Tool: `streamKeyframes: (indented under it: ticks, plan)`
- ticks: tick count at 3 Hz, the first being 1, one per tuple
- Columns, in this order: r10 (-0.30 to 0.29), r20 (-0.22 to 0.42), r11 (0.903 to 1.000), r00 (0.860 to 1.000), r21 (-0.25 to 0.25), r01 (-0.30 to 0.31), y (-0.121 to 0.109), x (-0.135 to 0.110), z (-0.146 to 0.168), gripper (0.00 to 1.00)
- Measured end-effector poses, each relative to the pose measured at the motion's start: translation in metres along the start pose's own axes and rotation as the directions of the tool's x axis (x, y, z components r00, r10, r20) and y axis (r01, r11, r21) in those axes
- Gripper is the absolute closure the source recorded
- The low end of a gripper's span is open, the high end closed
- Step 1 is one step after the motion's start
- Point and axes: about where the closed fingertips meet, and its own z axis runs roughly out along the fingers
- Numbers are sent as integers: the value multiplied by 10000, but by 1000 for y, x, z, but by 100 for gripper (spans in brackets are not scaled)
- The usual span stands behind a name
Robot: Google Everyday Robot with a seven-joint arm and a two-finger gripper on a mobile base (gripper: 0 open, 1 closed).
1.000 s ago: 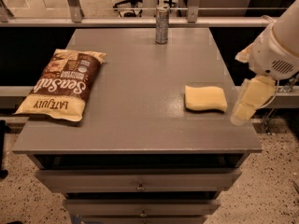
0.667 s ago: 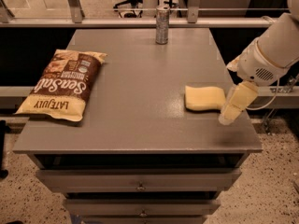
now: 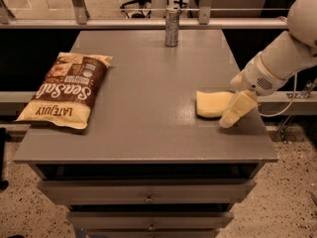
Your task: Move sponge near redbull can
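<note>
**Pale yellow sponge lies at the gripper on the right side of the grey table**

The sponge is a flat, soft, rectangular pad with rounded edges. It lies flat on the matte grey table top, toward the right side and about midway between front and back.

The cream-coloured gripper sits at the end of the robot's white, rounded arm. The arm reaches in from the right, and the gripper slants down toward the front left. Its tip is low over the table at the sponge's right end, and from where I stand it overlaps that edge. I cannot tell whether it touches the pad, but the gripper is mostly open and closing.

The tall, slim, silvery-grey redbull can stands upright at the back edge of the table, near the middle. It is well apart from the sponge, with bare table top between them.

A large brown-and-cream chip bag lies flat on the left side. Its lettering is upside down from here, and its nearer end is close to the front-left corner.

Below the table top, grey drawers with small handles run across the front. The floor around the table is speckled.
</note>
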Motion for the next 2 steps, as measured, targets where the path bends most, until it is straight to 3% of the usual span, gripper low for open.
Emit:
streamKeyframes:
  ticks: [2]
  plan:
    - [267,377,9996,9989,-101,-264,-12,-3,4,62]
